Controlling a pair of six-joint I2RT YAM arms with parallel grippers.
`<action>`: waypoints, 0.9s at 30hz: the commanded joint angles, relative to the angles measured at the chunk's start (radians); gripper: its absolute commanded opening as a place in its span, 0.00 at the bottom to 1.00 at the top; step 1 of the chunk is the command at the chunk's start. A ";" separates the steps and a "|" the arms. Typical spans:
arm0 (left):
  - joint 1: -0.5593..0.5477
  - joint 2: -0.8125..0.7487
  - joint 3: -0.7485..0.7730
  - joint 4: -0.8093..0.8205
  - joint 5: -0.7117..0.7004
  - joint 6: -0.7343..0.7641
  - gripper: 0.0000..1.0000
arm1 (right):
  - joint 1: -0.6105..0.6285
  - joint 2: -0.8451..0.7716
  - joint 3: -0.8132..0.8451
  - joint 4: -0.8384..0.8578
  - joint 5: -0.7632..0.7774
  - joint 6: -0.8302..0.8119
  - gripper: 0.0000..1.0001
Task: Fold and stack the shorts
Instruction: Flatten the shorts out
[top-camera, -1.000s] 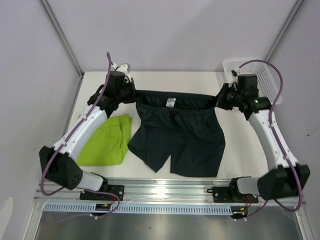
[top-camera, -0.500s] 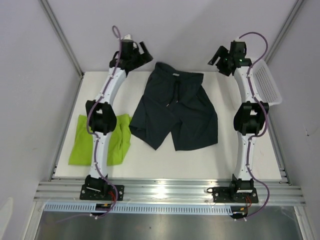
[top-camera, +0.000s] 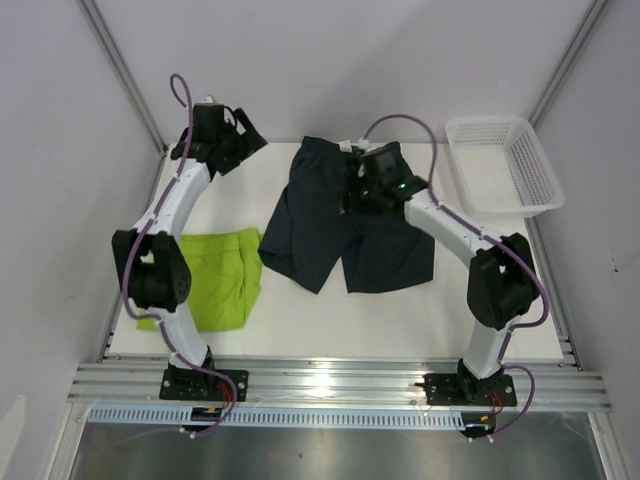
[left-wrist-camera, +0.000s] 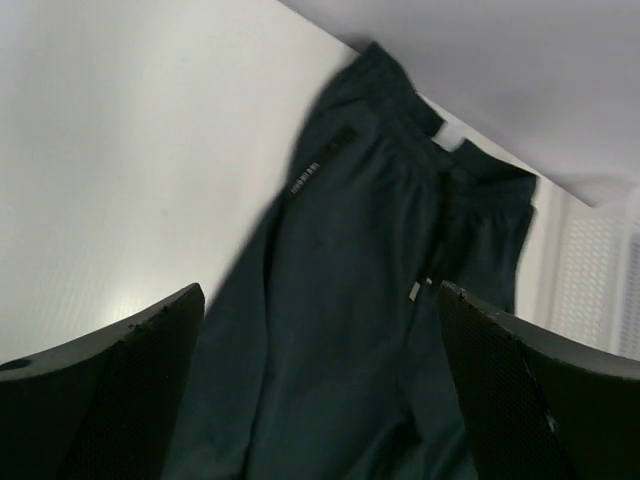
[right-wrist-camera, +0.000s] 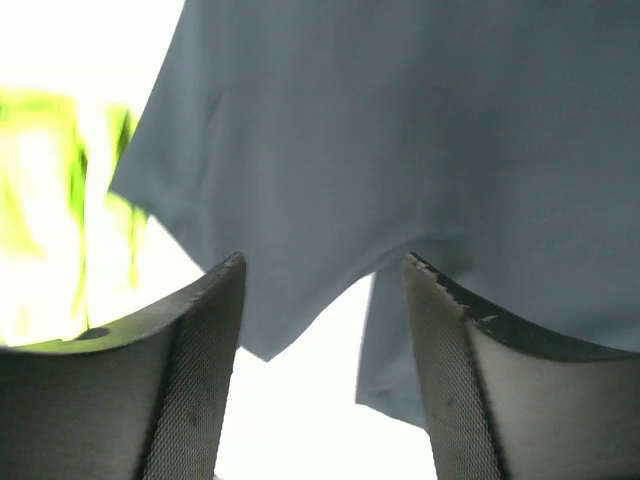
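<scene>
While the dark navy-teal shorts (top-camera: 345, 235) lie spread flat on the counter (top-camera: 330, 320), from the middle up toward 12 o'clock, neither arm grips them. Their waistband sits at the far edge and both legs point to 6 o'clock, the left leg splayed a little toward 7. The lime green shorts (top-camera: 215, 280) lie folded at 8 o'clock, their edge just beside the dark pair's left leg. The white mesh basket (top-camera: 487, 121) stands at 2 o'clock, apart from both garments.

The left claw (top-camera: 248, 135) hangs above the 11 o'clock corner, its jaws spread wide with nothing between them. The right claw (top-camera: 356, 190) hovers over the dark shorts just below the waistband, with its jaws parted and only fabric showing beneath them.
</scene>
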 joint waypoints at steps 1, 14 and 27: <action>0.015 -0.188 -0.126 0.028 -0.002 0.014 0.99 | 0.110 -0.008 -0.048 0.076 0.050 -0.036 0.62; 0.102 -0.596 -0.691 0.168 0.122 0.014 0.99 | 0.388 0.308 0.185 -0.052 0.236 -0.035 0.54; -0.019 -0.843 -0.950 0.105 0.049 0.054 0.99 | 0.421 0.252 -0.043 -0.117 0.354 0.016 0.00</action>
